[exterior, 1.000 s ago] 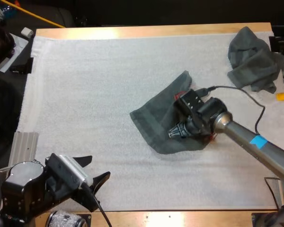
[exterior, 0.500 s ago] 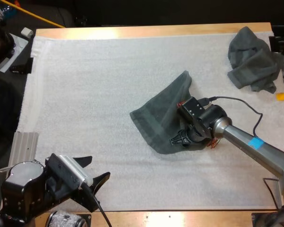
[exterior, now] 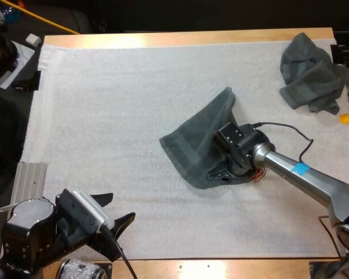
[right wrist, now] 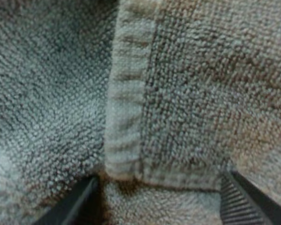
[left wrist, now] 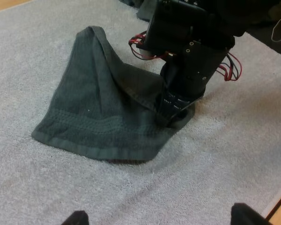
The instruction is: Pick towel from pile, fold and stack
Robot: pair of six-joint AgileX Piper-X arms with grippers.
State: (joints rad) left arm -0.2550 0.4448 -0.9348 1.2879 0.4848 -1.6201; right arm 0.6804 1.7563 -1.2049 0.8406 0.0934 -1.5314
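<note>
A dark grey-green towel (exterior: 195, 142) lies partly spread in the middle of the white mat, one end bunched toward the far side. My right gripper (exterior: 217, 172) points down onto its near right corner. In the right wrist view the fingers (right wrist: 69, 205) stand wide apart over a towel hem (right wrist: 126, 117), gripper midpoint (right wrist: 159, 204), open. The left wrist view shows the same towel (left wrist: 98, 112) with the right gripper (left wrist: 171, 110) pressed down at its corner. My left gripper (exterior: 113, 224) hovers open near the mat's front left edge, its fingertips (left wrist: 76, 218) apart. A second, crumpled towel (exterior: 310, 71) sits at the far right corner.
A ribbed metal block (exterior: 29, 180) lies off the mat's left edge. Small items clutter the dark area (exterior: 11, 58) beyond the far left corner. The mat's (exterior: 116, 104) left half is bare.
My right gripper has sunk lower and shifted slightly toward the towel's near right corner, with its wrist turning. The towel and my left arm have stayed put.
</note>
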